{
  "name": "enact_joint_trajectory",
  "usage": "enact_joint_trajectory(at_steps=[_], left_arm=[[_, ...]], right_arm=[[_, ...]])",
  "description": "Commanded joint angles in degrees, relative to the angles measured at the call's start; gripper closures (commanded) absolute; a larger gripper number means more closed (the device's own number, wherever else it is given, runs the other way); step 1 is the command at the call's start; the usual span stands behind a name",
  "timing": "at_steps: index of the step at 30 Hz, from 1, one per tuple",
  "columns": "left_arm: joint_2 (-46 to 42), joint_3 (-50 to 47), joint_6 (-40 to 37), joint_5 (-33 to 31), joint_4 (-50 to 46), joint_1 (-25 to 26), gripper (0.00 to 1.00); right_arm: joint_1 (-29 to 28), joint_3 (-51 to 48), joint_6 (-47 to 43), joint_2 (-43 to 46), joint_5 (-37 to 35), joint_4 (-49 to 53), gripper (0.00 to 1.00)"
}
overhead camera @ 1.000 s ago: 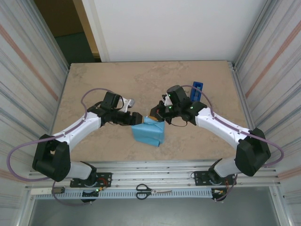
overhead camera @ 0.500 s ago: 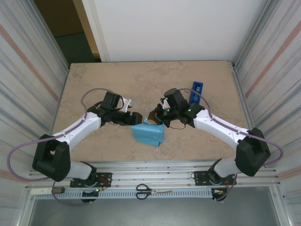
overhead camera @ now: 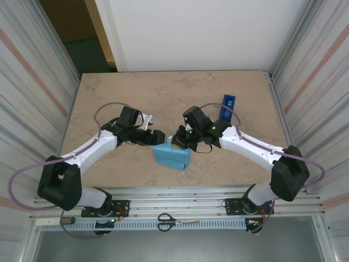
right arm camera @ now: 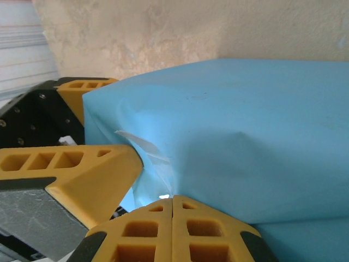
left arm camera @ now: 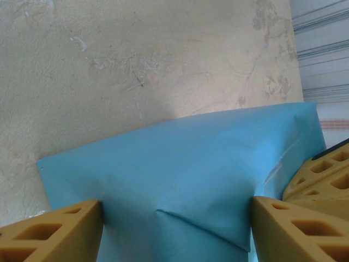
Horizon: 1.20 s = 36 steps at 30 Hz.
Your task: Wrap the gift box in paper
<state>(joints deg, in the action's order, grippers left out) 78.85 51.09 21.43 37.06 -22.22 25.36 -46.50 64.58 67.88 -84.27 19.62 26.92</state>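
The paper (overhead camera: 172,155), sky-blue face outward, is seen folded into a squat parcel near the middle of the worktop (overhead camera: 163,93), towards its near edge. The gift box is hidden and is judged to lie inside it. The left gripper (overhead camera: 159,136) is set at the parcel's far-left corner. Its fingers (left arm camera: 54,232) are spread wide, one against each side of the paper, and appear to clasp the parcel. The right gripper (overhead camera: 179,141) is placed just beside it, its fingers (right arm camera: 147,234) closed together with nothing between them and pressed to the same end. A pale strip (right arm camera: 136,144), perhaps tape, is seen there. The step in hand is judged to be closing an end flap. Next, the fold should be pressed flat and fastened, for which the tape dispenser (overhead camera: 228,106) may be needed.
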Motion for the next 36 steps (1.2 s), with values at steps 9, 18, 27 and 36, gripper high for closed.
enact_joint_trajectory(at_steps=[9, 18, 27, 36], left_arm=[[-2.32, 4.67, 1.98, -1.19, -4.76, 0.04, 0.31], [-7.97, 7.54, 5.79, -0.41, -4.15, -1.52, 0.49], [-6.43, 8.53, 7.71, 7.96, -0.24, -1.07, 0.91], [-1.07, 10.77, 5.34, 8.73, -3.73, 2.26, 0.93]], right_arm=[[-3.55, 2.97, -3.72, -4.44, -8.98, 14.11, 1.0], [-4.39, 3.18, -3.8, -5.07, -9.77, 14.42, 1.0], [-4.28, 2.06, -3.33, -4.24, -9.58, 13.3, 1.0], [-4.3, 1.26, -2.94, -4.03, -8.72, 11.59, 1.0]])
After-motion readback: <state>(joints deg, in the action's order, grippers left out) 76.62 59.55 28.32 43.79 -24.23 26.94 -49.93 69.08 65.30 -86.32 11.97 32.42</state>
